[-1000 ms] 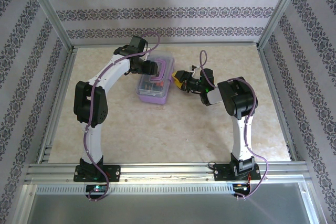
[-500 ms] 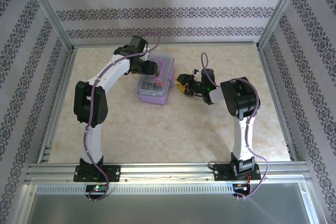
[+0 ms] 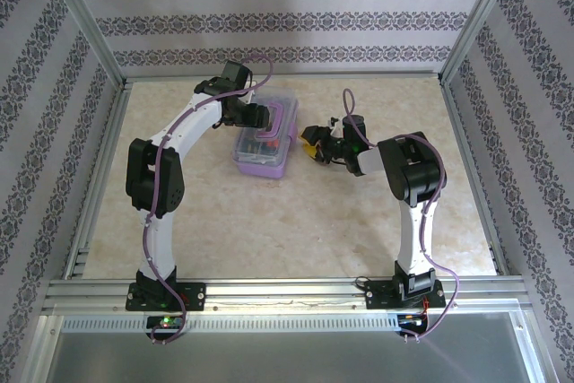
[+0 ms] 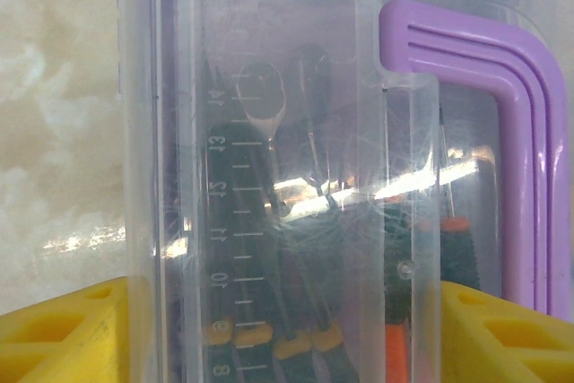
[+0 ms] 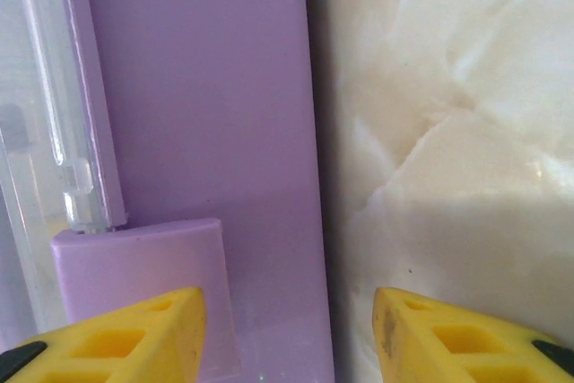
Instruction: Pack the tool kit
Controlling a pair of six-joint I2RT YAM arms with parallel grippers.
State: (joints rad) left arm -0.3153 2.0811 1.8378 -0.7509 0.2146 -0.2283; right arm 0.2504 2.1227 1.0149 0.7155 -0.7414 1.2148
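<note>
tool kit [image 3: 265,141] on tabletop [image 3: 269,221], centre-rear | left gripper [image 3: 260,117] at its rear-left end | right gripper [image 3: 311,143] just right of it

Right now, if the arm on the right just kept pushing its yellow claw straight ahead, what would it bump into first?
Most likely the tool kit. The right gripper points at the box's lilac side, jaws open; its wrist camera shows a purple latch tab near one finger. How close it is remains unclear.

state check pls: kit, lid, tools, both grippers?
tool kit: upright on the table, between the arms
clear lid: down over the tools
screwdrivers: inside, under the lid
left gripper: fingers closed on the lid, holding it
right gripper: open, beside the kit's lilac wall, holding nothing
</note>
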